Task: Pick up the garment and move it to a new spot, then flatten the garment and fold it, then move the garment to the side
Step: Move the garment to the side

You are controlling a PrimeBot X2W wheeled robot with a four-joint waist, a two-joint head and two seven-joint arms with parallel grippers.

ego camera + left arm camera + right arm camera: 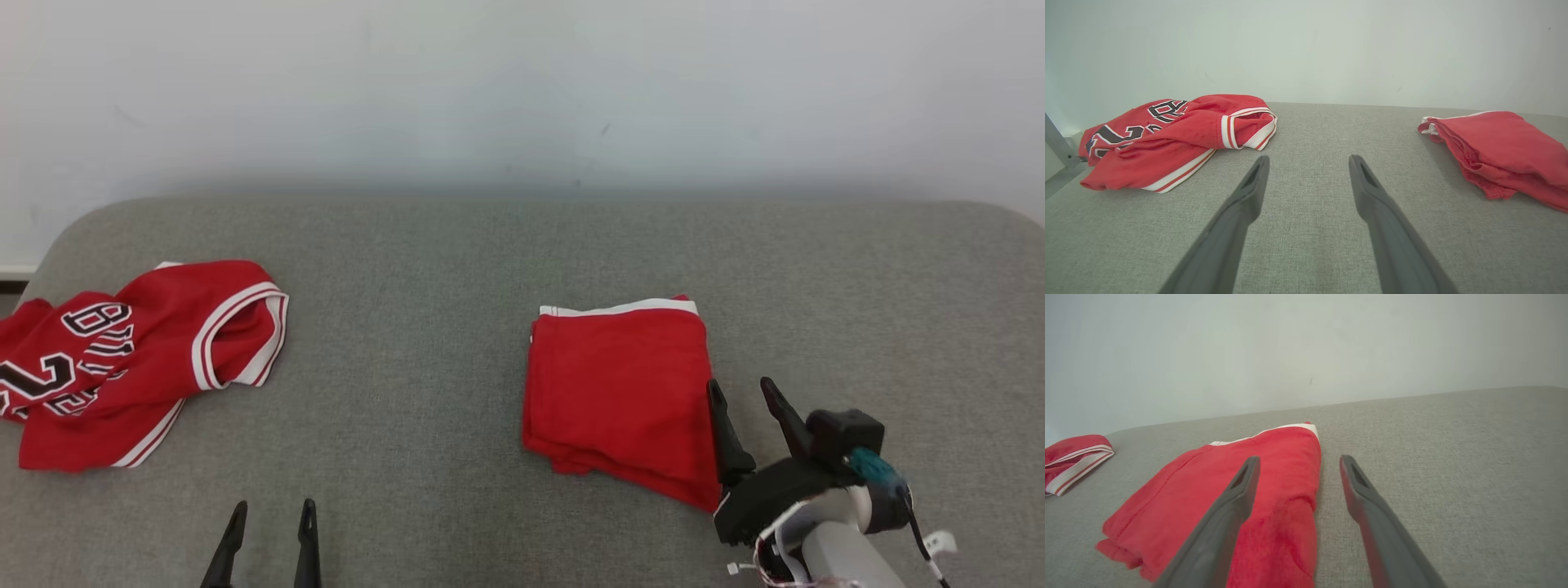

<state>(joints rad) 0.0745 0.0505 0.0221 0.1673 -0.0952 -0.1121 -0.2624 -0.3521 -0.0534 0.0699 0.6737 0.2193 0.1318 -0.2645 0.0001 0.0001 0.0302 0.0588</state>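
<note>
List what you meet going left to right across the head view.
Crumpled red jersey → left claw, open → folded red garment → right claw, open, at the folded garment's right edge.

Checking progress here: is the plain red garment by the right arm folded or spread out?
Folded. The plain red garment lies as a compact rectangle with stacked layers at its edge.

Two red garments are counted on one grey cushioned surface (424,261): one crumpled jersey (122,359) and one folded garment (620,392). Two grippers are counted, the left gripper (273,505) and the right gripper (741,384), each with two dark fingers (725,437).
</note>
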